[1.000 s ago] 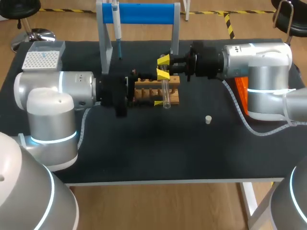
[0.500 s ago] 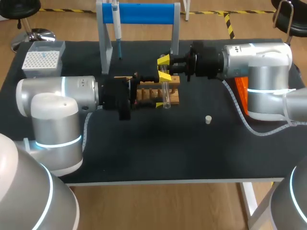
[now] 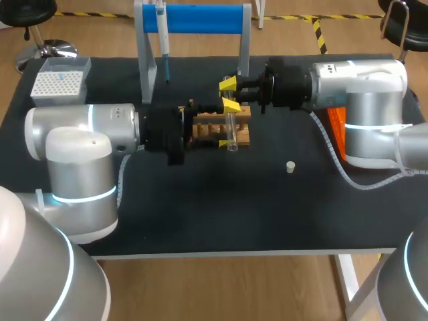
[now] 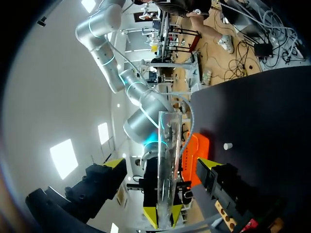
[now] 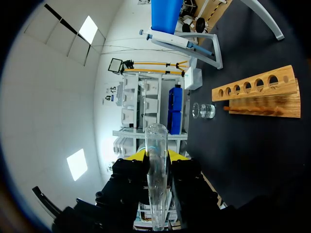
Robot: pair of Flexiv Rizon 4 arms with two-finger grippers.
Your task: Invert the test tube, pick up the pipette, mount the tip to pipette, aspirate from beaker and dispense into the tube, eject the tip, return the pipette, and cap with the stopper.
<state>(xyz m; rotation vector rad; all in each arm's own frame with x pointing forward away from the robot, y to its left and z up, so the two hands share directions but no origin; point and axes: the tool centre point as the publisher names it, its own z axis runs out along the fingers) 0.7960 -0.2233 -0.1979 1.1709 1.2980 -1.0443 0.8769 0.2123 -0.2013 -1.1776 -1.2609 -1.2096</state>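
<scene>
Test tube snug in right pincer's narrow grip

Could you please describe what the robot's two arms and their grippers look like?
The left arm and right arm are rounded silver-grey cylinders with glowing light-blue rings and white ribbed cables. The left gripper and right gripper are black, with bright yellow wedge-shaped fingertips.

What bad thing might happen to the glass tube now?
Only the right gripper holds the test tube, by the wooden rack. The left gripper is open, one finger on each side. If the right lets go too soon, the tube may fall and crack. The left fingers might also knock it crooked.
</scene>
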